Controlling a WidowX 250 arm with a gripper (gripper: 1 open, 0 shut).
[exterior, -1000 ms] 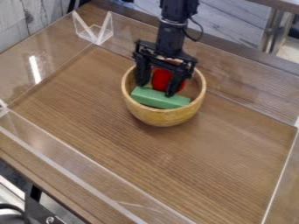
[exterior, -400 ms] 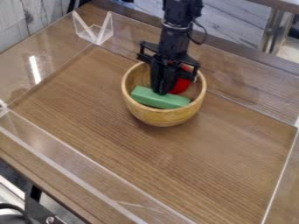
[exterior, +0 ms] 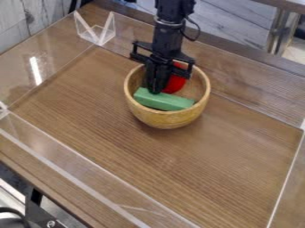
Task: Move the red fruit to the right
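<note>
Red fruit [exterior: 177, 83] is the thing to move, and it lies inside the wooden bowl [exterior: 139, 110], toward the back and right as the camera sees it. Going from the left of the view, the bowl's left wall comes first, and just inside it are the dark fingers of the pincer [exterior: 154, 78], reaching down from the one arm [exterior: 174, 12] at the back. The pincer is closed up narrow, its tips drawn together, and no fruit shows between them. Whether the tips brush anything down in the bowl cannot be told.

Next comes the green block [exterior: 163, 100], in front of the pincer and fruit, its long axis slanting down from left to right. The fruit is to the right of the pincer tips, very near them; whether the two touch is unclear. Part of its top is hidden by the dark hardware. It looks round, so no long axis should govern the grip.

Farthest right are the bowl's right wall and then the desk [exterior: 254, 111]. The next move, as I judge it, calls for opening the pincer and shifting it right to straddle the fruit, taking care not to catch the block or rim.
</note>
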